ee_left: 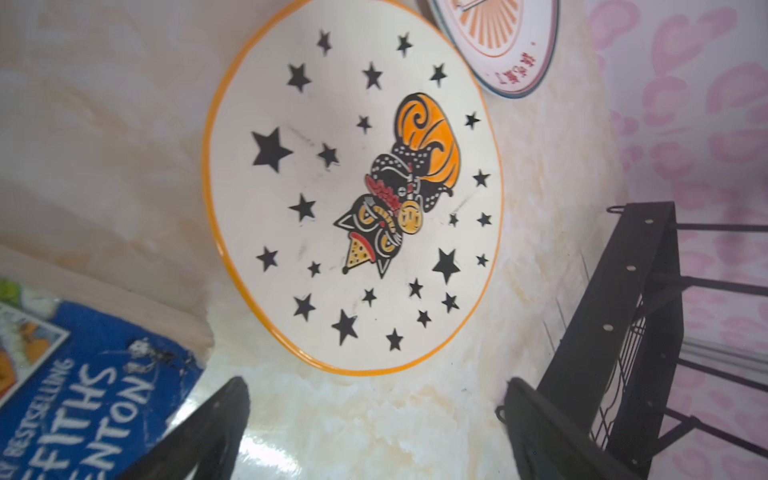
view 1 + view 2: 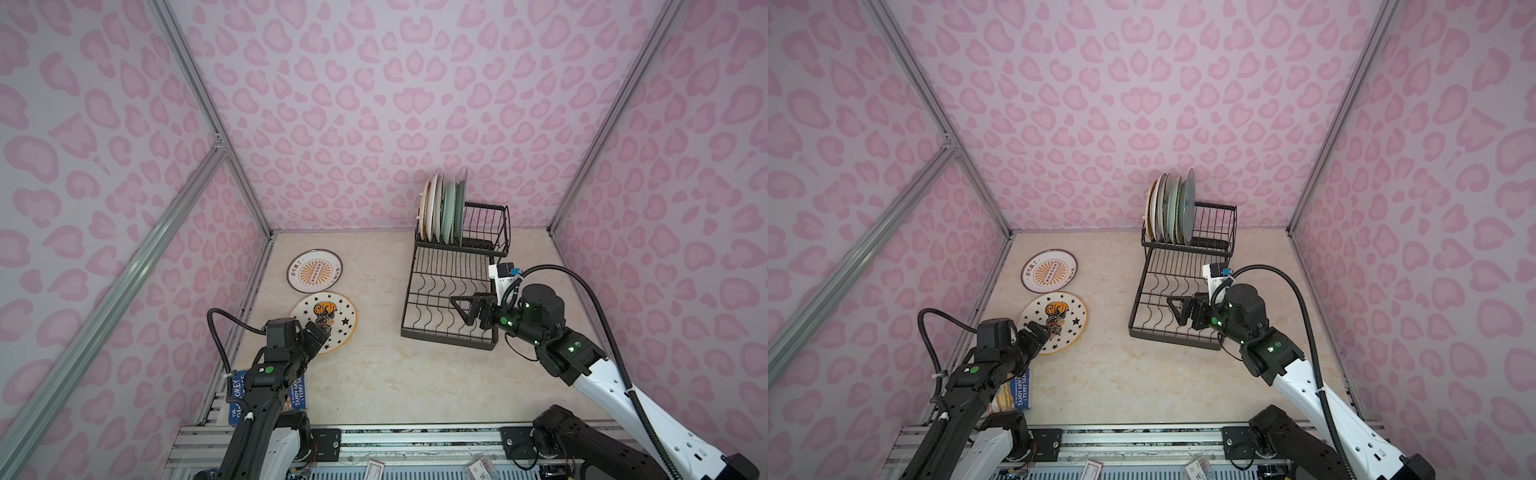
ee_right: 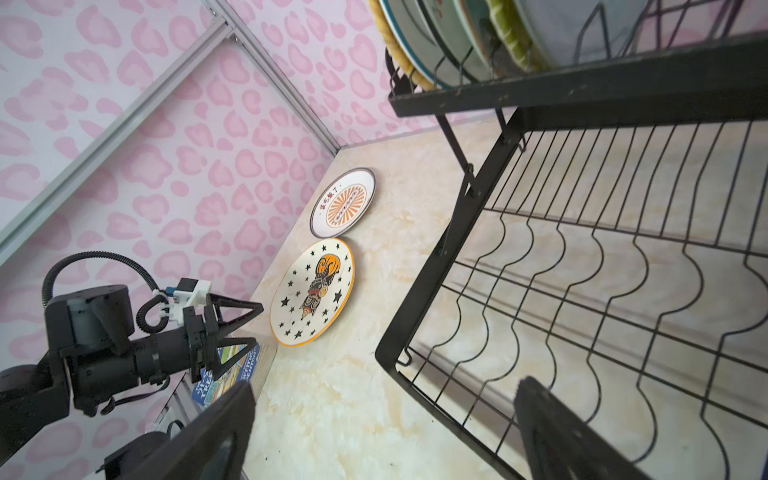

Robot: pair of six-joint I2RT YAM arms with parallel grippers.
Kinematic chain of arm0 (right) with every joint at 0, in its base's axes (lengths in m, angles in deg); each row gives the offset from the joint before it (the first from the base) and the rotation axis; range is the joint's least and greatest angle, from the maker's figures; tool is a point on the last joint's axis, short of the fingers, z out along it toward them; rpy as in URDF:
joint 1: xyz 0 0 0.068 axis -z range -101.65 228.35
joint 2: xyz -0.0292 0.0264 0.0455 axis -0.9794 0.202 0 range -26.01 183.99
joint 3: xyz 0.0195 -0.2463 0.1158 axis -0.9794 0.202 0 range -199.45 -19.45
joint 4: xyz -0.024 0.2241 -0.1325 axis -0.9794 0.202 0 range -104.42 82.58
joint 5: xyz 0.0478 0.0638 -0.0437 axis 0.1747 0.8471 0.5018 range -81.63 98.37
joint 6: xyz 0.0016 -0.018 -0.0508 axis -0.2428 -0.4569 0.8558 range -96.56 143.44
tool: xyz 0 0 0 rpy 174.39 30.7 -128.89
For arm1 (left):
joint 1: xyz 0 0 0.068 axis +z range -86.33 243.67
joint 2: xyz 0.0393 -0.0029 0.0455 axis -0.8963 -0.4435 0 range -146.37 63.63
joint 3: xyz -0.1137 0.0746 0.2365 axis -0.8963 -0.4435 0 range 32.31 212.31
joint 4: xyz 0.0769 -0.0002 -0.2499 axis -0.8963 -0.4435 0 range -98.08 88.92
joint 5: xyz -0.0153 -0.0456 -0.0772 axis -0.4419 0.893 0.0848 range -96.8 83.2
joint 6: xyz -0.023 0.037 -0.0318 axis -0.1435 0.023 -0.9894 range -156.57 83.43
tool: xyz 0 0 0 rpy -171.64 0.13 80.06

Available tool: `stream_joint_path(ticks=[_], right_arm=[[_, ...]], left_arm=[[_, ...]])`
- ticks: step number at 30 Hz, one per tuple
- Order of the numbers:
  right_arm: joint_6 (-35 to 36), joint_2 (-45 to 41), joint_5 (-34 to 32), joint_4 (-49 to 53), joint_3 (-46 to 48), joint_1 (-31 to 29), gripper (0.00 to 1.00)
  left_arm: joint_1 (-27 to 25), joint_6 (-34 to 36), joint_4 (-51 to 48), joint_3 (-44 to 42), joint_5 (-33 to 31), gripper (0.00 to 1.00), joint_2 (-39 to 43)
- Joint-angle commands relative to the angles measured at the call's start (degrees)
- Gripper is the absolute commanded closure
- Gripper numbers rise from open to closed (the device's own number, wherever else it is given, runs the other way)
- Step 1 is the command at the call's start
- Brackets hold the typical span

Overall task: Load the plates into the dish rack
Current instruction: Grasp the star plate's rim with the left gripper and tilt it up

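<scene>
Marbled tabletop point(image 2: 395, 374) underlies the left gripper point(image 3: 257, 325), spread empty just short of a round white star-printed plate point(image 1: 353, 187), seemingly for pickup; the right gripper point(image 3: 384, 386), spread empty, overhangs the black wire dish rack point(image 3: 582, 83).

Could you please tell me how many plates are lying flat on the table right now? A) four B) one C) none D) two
D: only the star plate and the sunburst plate lie flat on the table, while the other plates stand on edge in the dish rack.
</scene>
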Motion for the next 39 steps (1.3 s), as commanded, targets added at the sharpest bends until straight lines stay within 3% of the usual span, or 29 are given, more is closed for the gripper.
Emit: stream_joint_path(ticks=[1, 9, 27, 39], right_arm=[[0.24, -0.3, -0.61, -3.44, 1.25, -1.11, 0.03], [-1.12, -0.5, -0.57, -5.69, 3.24, -1.41, 0.03], [-1.51, 1.13, -1.63, -7.59, 4.21, -6.03, 0.03], [-2.15, 3.38, -3.69, -9.91, 5.14, -10.4, 0.03]], left_arm=[[2.0, -2.59, 3.98, -1.3, 2.89, 0.0, -1.46], [2.15, -4.21, 11.13, -2.98, 7.9, 0.09, -8.34], [-2.4, -21.87, 25.58, -10.54, 3.32, 0.26, -12.46], [-3.09, -34.6, 30.62, -16.7, -1.54, 0.43, -11.74]])
